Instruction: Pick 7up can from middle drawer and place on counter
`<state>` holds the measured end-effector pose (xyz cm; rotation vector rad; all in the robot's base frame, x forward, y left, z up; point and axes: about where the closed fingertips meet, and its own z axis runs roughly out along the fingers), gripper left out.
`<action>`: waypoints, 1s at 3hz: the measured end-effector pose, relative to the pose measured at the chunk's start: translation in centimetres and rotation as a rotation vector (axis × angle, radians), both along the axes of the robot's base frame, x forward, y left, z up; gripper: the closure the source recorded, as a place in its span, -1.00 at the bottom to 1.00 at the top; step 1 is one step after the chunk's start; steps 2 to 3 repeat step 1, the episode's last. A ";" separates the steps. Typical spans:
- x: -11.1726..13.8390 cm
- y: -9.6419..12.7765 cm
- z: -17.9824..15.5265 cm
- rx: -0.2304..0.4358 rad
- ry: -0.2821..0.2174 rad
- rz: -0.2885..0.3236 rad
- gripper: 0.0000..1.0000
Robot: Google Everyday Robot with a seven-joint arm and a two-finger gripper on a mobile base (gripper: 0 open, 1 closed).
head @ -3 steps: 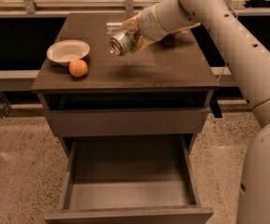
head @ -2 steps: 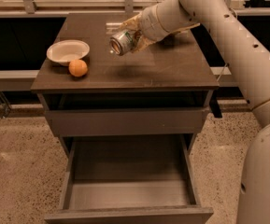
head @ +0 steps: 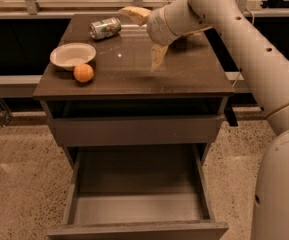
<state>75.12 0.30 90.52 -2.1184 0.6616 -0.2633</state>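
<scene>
7up can [head: 105,28]: silver, with green and red markings. It lies on its side on the tabletop [head: 184,76], behind the bowl [head: 73,55] and a little to its right, near the far edge. Nothing grips it.

End effector [head: 139,39]: open, with nothing in it. The two pale fingers [head: 158,58] are spread wide, one reaching toward the far edge and the other pointing down at the tabletop. It hangs over the tabletop to the right of the bowl and is clear of the can.

Arm [head: 244,49]: cream, with a row of small holes. It comes in from the right, far from the bowl, and reaches left over the back half of the tabletop. The wrist is turned so that the fingers face the bowl's side.

Bowl: shallow and off-white, with a plain, pale interior. It stands at the left of the tabletop.

Orange [head: 83,73]: in front of the bowl, touching or just beside its near rim.

Middle drawer [head: 134,209]: below the bowl and pulled well out, so its grey floor is in full view. The upper drawer front [head: 134,130] sits between it and the tabletop.

Change: 0.7 s ago the can was held tilted in the end effector above the tabletop, right of the bowl. It is now released and lies farther back. The bowl, orange and drawer have not moved.
</scene>
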 end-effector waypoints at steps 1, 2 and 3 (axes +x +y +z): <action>0.0 0.0 0.0 0.000 0.000 0.000 -1.00; 0.0 0.0 0.0 0.000 0.000 0.000 -1.00; 0.0 0.0 0.0 0.000 0.000 0.000 -1.00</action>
